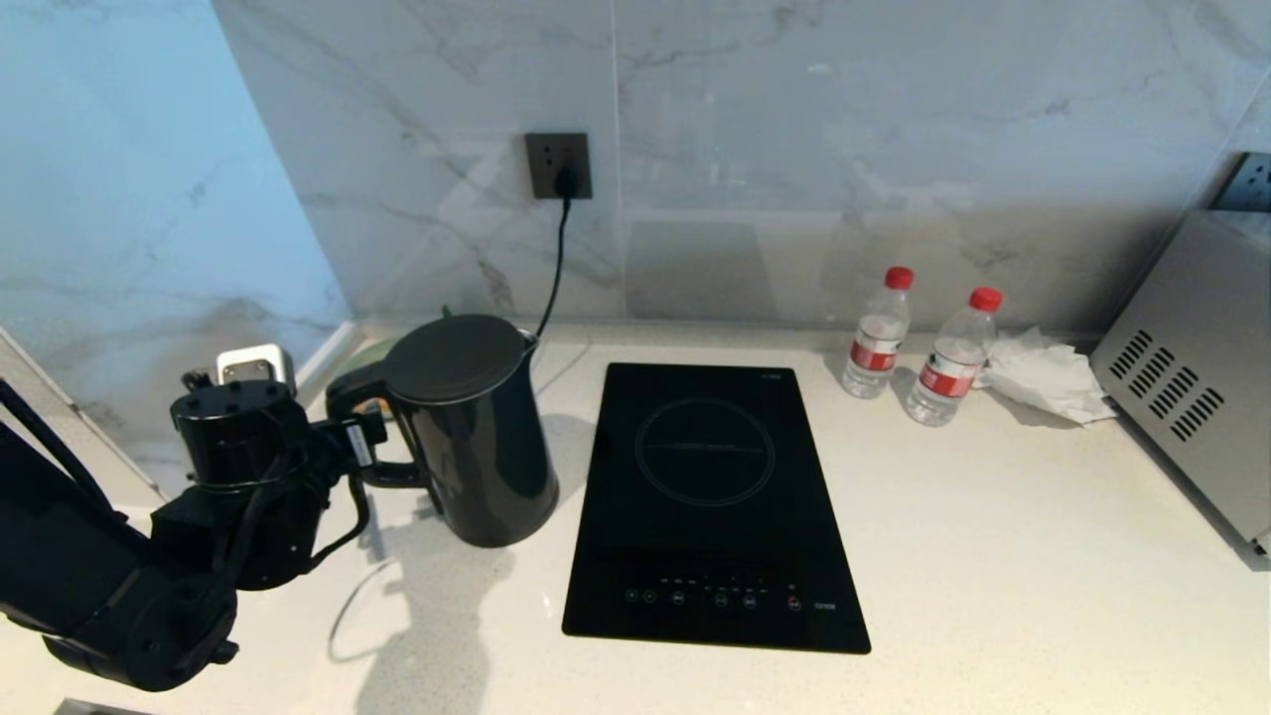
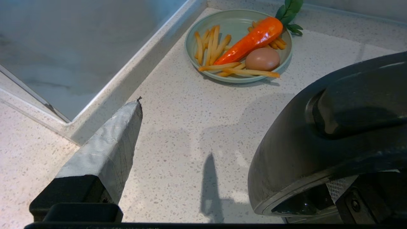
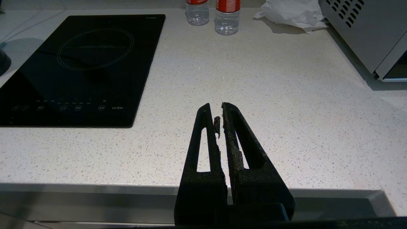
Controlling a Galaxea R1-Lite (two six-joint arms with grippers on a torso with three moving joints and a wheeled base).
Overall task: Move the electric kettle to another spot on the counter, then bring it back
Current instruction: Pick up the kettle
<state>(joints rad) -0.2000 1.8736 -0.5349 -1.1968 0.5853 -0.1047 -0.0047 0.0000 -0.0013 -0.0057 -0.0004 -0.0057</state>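
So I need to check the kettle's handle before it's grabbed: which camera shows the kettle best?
The head view: the whole kettle stands on the counter, lid, spout and loop handle all visible, with the left claw at the handle. The left wrist view shows of the kettle only a close-up of the handle. The right wrist view catches just a dark sliver at its edge.

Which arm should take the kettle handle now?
Left. Its open claw is already at the electric kettle handle, one finger beside it. The right claw is shut, near the counter front edge.
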